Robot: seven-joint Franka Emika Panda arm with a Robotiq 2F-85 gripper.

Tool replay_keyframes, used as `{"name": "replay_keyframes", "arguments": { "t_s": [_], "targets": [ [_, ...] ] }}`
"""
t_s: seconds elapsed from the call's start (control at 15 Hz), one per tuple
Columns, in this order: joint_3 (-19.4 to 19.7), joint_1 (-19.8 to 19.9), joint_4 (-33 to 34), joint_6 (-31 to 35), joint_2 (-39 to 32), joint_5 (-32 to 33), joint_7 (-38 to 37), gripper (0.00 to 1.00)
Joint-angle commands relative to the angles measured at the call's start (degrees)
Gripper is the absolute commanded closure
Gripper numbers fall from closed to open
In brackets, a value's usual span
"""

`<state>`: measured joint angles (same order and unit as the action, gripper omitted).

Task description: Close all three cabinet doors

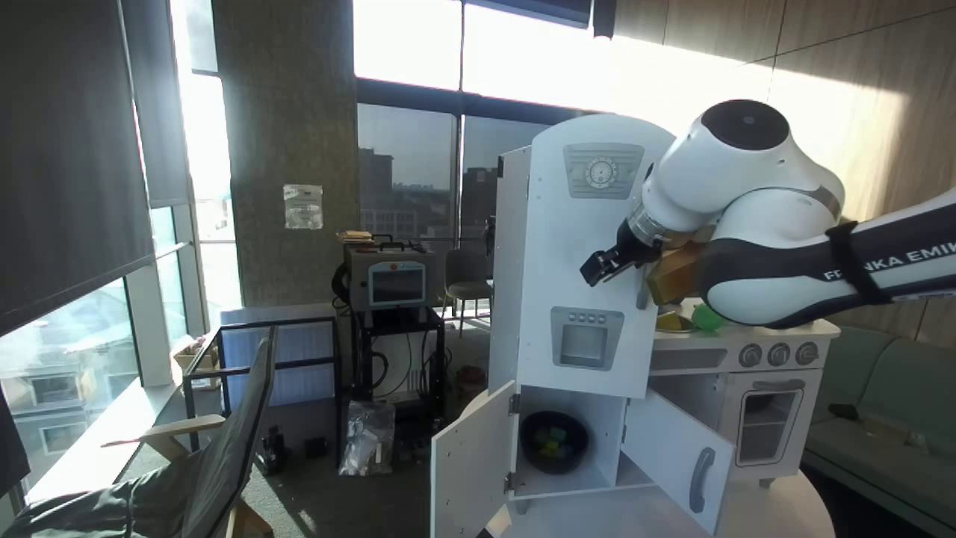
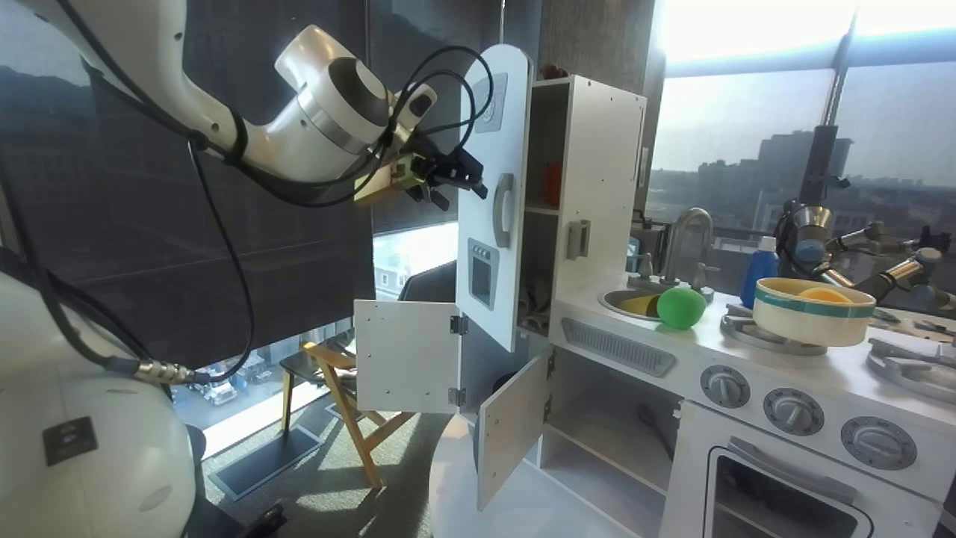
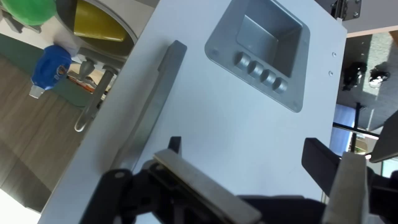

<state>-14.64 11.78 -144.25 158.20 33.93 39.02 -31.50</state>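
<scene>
My wide-spread, empty gripper (image 3: 244, 149) faces the tall cabinet door (image 2: 482, 222), ajar, upper centre of an exterior view; pushing askew could snag its handle (image 3: 155, 99). Both short doors (image 2: 407, 355) gape, lower centre.

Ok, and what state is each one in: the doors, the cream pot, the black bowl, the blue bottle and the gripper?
Tall cabinet door, partly open.
Lower cabinet door beneath it, wide open.
Under-sink door, open.
Oven door, shut.
Cream pot, uncovered, orange thing inside.
Black bowl, holding green and yellow things.
Blue bottle, upright.
Gripper, open and empty.
</scene>
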Motion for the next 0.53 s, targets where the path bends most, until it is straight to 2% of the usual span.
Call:
{"name": "replay_keyframes", "arguments": {
  "t_s": [0.0,0.2,0.47],
  "targets": [
    [4.79,-0.24,0.0,14.64,-4.69,2.86,5.05,0.0],
    [6.61,-0.19,1.27,20.54,-8.43,3.48,8.39,0.0],
    [8.45,-0.07,3.22,21.91,-12.63,3.62,11.72,0.0]
  ]
}}
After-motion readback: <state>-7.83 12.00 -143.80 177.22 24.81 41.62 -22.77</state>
